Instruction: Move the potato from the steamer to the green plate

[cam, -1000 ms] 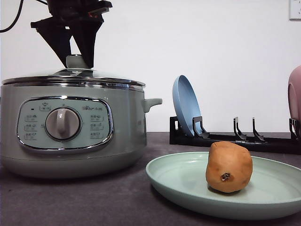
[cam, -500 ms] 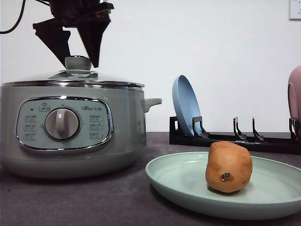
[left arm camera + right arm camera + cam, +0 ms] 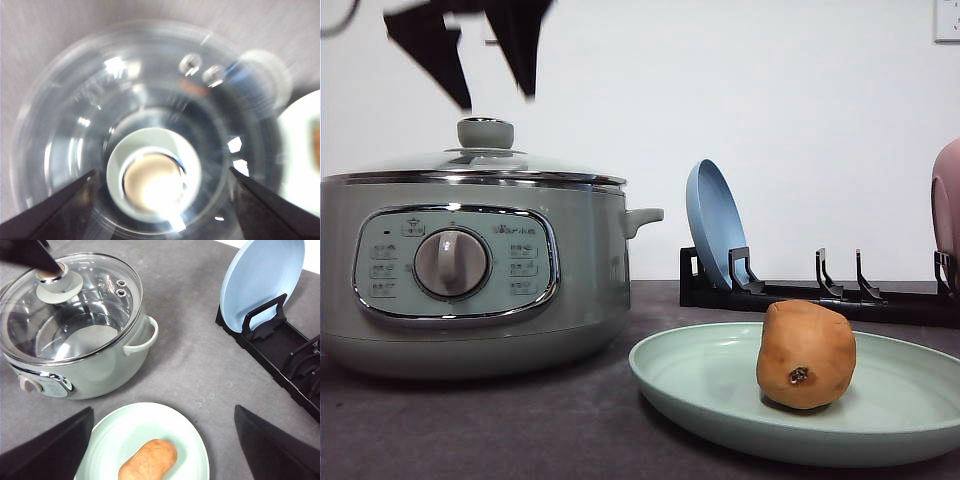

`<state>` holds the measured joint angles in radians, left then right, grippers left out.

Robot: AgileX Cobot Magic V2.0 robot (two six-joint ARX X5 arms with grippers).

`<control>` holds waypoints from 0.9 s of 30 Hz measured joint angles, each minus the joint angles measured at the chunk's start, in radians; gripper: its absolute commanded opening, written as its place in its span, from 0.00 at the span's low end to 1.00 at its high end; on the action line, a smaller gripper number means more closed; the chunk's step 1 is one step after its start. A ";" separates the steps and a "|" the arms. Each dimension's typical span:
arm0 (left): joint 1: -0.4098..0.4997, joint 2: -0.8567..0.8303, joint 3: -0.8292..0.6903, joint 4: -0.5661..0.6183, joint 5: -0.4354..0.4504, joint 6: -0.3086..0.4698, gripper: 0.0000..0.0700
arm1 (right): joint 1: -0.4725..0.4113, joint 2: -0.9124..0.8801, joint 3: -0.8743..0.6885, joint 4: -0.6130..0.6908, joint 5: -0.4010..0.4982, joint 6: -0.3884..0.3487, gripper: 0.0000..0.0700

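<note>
At the far left, above the lidded steamer, the left gripper is cut off and blurred, its fingers apart and empty. Rightward, the orange-brown potato sits on the green plate, dark eye spot facing the front camera. The right gripper is spread wide, empty.

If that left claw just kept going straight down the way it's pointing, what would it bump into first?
Most likely the lid knob on the steamer: the left gripper hangs open, pointing down, with the knob centred between its fingers in its wrist view.
</note>
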<state>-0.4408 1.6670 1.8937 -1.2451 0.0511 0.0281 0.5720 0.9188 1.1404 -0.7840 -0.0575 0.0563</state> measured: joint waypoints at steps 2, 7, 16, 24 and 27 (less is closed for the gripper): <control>0.000 -0.050 0.008 -0.005 0.045 -0.005 0.73 | 0.000 0.000 0.000 -0.011 -0.012 0.000 0.81; 0.000 -0.137 0.011 -0.051 0.151 -0.016 0.73 | 0.000 0.000 0.000 -0.043 -0.063 0.000 0.81; -0.010 -0.214 0.011 -0.168 0.214 -0.019 0.73 | 0.000 0.000 0.000 -0.154 -0.189 0.006 0.81; -0.030 -0.223 0.011 -0.168 0.215 -0.019 0.73 | 0.000 0.000 0.000 -0.297 -0.212 0.030 0.81; -0.034 -0.223 0.011 -0.168 0.216 -0.019 0.73 | 0.000 0.000 0.000 -0.308 -0.212 0.031 0.81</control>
<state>-0.4744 1.4441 1.9049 -1.4136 0.2668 0.0093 0.5720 0.9188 1.1404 -1.0923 -0.2691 0.0868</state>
